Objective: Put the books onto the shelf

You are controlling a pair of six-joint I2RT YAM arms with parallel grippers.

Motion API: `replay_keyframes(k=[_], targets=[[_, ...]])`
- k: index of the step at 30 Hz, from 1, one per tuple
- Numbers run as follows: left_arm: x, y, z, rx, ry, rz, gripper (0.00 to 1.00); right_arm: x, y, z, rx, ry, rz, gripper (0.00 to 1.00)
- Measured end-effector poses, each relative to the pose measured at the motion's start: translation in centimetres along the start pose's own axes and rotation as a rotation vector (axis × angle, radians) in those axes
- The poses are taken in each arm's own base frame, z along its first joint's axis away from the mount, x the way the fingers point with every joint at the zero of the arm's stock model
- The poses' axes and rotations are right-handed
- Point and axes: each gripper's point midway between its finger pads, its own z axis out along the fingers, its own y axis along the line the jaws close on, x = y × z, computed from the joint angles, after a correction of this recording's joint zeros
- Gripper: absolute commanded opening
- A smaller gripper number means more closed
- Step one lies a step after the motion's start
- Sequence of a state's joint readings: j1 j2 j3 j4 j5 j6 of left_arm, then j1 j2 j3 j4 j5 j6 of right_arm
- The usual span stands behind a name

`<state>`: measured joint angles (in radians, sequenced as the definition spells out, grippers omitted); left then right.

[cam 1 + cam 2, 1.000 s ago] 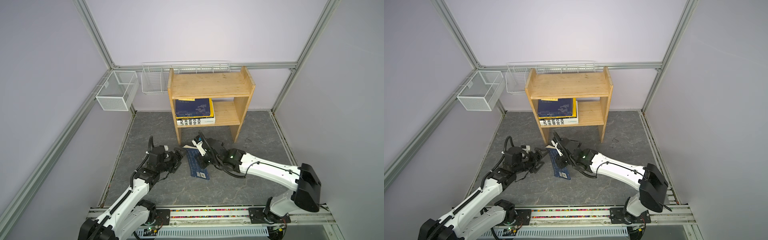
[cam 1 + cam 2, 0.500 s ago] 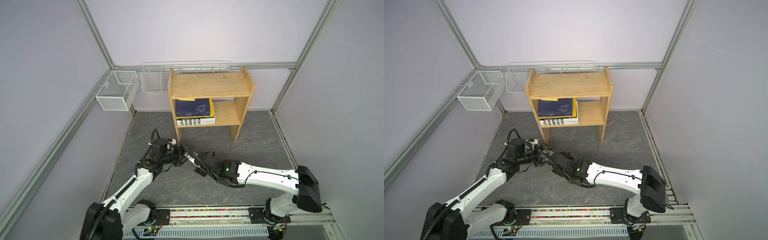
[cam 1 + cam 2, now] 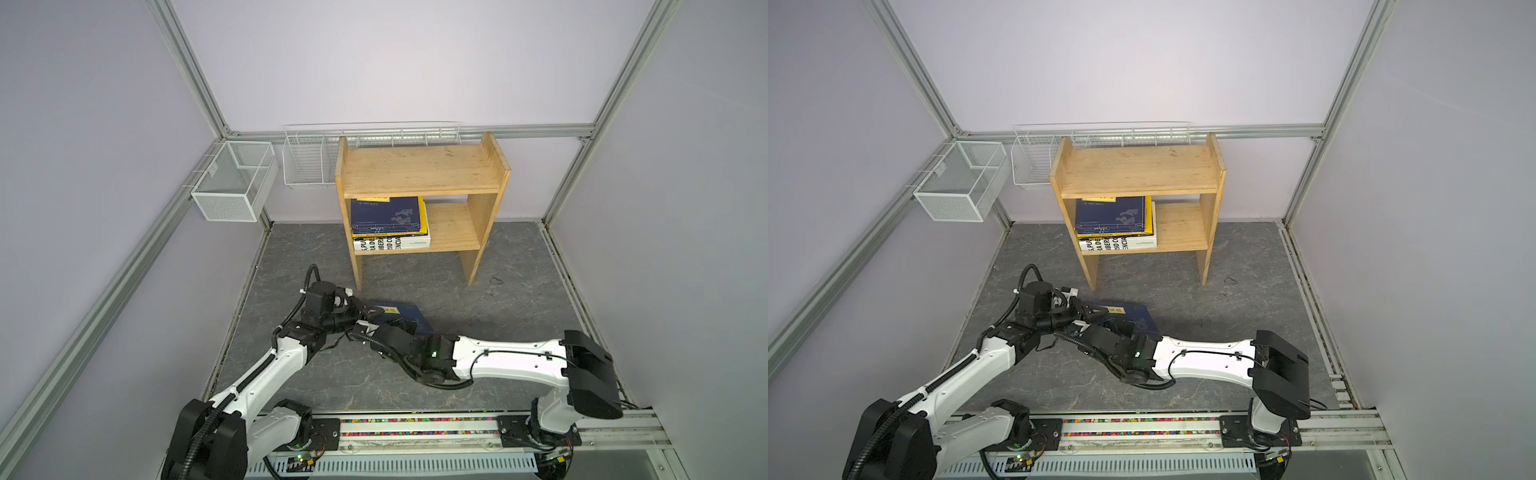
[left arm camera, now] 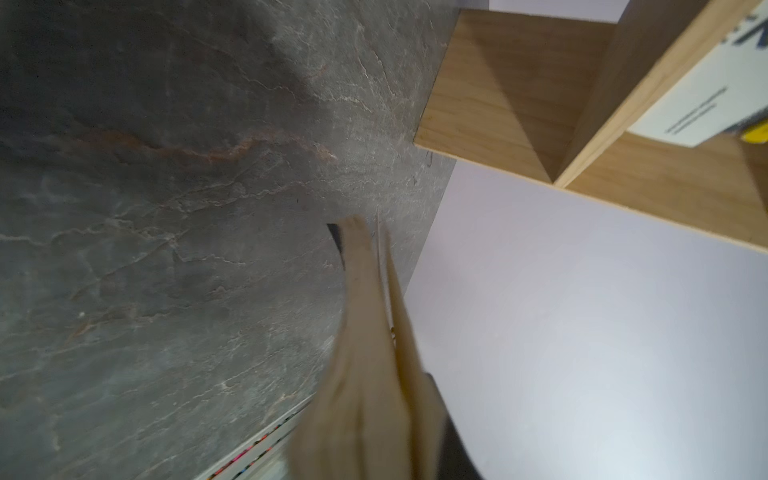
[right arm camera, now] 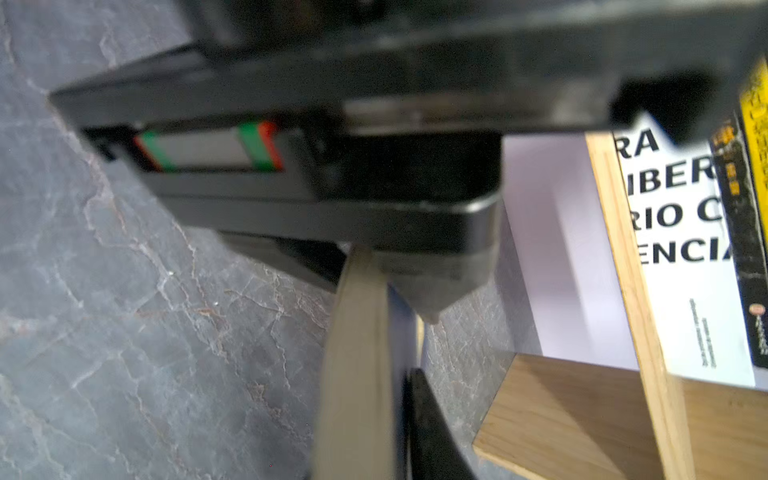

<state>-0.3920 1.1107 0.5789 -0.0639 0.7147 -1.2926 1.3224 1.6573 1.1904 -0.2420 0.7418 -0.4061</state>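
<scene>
Remote station, shelving job nearly done: a flat stack of paperbacks lies on the lower tier of the pine shelf (image 3: 419,170); a thick white book (image 3: 390,243) with bold black lettering sits at the bottom, a yellow one (image 3: 423,216) above it and a glossy navy cover (image 3: 386,214) on top; the smooth upper board is bare. One slim navy book (image 3: 411,316) with a yellow label is not yet shelved; it is held up above the dark, stone-veined surface (image 3: 519,316), near the shelf's flat side-panel leg, between my two arms. My left hand (image 3: 372,311) is pressed together on its edge (that arm's wrist camera shows the matte tan page block running out from between the jaws); my right hand (image 3: 368,330) is just beside the same book, but I cannot tell whether it grips. By my reckoning, this is the last volume in view.
</scene>
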Motion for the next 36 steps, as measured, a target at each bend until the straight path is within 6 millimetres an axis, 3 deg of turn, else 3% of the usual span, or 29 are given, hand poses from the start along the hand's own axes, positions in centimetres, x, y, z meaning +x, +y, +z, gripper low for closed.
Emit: replay_keyframes(k=[1, 3, 7, 10, 12, 15, 17, 21, 24, 27, 31, 36], targets=[[0.0, -0.1, 0.1, 0.002, 0.004, 0.01, 0.0, -0.2, 0.1, -0.1, -0.003, -0.006, 0.002, 0.53], [0.0, 0.1, 0.3, -0.005, 0.014, 0.023, 0.0, -0.7, 0.2, -0.2, -0.007, -0.025, 0.019, 0.68], [-0.3, -0.3, 0.1, -0.011, 0.014, 0.063, 0.0, -1.3, -0.2, -1.3, -0.046, -0.067, 0.104, 0.82], [-1.2, -1.7, -0.9, 0.017, -0.013, 0.106, 0.0, -1.5, -2.5, -3.7, -0.087, -0.126, 0.229, 0.9], [-1.7, -3.1, -2.1, 0.039, -0.034, 0.159, 0.0, -1.6, -6.2, -6.0, -0.101, -0.197, 0.374, 0.99], [-1.3, -6.0, -4.0, 0.059, -0.059, 0.29, 0.0, -0.6, -13.0, -9.2, -0.086, -0.309, 0.629, 0.89], [-0.5, -8.7, -5.8, 0.077, -0.079, 0.411, 0.0, 0.7, -16.9, -10.6, -0.067, -0.366, 0.775, 0.89], [1.9, -14.4, -10.2, 0.149, -0.162, 0.665, 0.0, 2.7, -21.5, -11.3, -0.123, -0.419, 1.032, 0.89], [3.6, -18.3, -13.1, 0.217, -0.223, 0.812, 0.0, 3.2, -22.5, -10.8, -0.248, -0.444, 1.18, 0.89], [4.5, -21.8, -14.5, 0.285, -0.242, 0.909, 0.0, 2.2, -22.4, -11.3, -0.425, -0.514, 1.279, 0.89], [4.0, -25.1, -14.4, 0.335, -0.231, 0.977, 0.0, -0.2, -22.0, -13.3, -0.626, -0.618, 1.297, 0.89], [3.2, -26.7, -13.0, 0.387, -0.174, 0.992, 0.0, -2.3, -21.8, -15.9, -0.786, -0.729, 1.259, 0.93]])
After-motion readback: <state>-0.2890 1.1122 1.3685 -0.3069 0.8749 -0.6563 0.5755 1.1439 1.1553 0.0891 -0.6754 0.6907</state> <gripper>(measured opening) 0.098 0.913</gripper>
